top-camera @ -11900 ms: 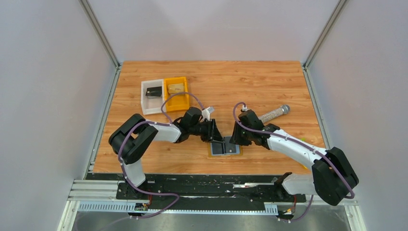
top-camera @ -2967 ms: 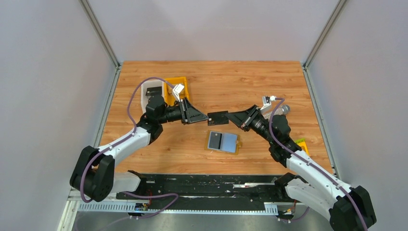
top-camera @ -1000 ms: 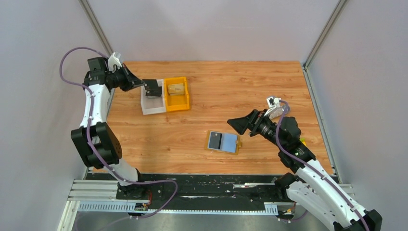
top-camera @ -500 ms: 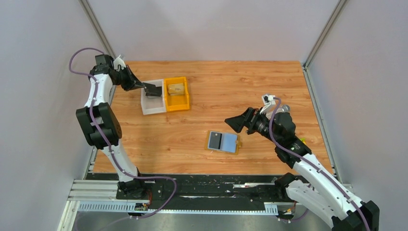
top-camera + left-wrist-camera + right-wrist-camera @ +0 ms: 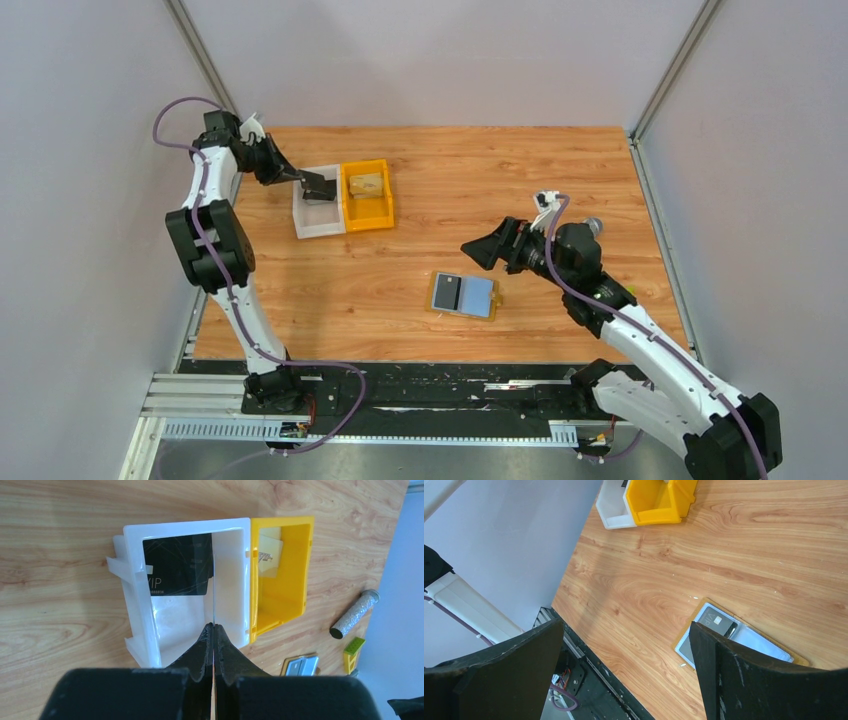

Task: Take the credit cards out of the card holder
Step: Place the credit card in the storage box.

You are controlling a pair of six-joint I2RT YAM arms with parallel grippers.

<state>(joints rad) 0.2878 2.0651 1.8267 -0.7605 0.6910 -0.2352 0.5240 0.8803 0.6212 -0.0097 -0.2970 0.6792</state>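
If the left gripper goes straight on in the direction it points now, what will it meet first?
Probably the white plastic bin: the left gripper, shut on a thin card seen edge-on, points into it, toward the black card lying inside. Depth is unclear.

The small, flat, mustard-tan folding card holder (image 5: 463,296) lies open on the wooden tabletop (image 5: 520,180), near the front edge. Its inside faces up. It has two light-blue panels with a tan edge all round. A dark grey card with a little chip and the word "VIP" (image 5: 716,625) sits on its left panel. The other panel shows only blue.

A black shiny card with "VIP" on it (image 5: 175,572) leans inside the white plastic bin (image 5: 185,525), well apart from the card holder. A thin card seen from its edge (image 5: 213,580) is pinched in the left end effector (image 5: 214,627), right over that bin.
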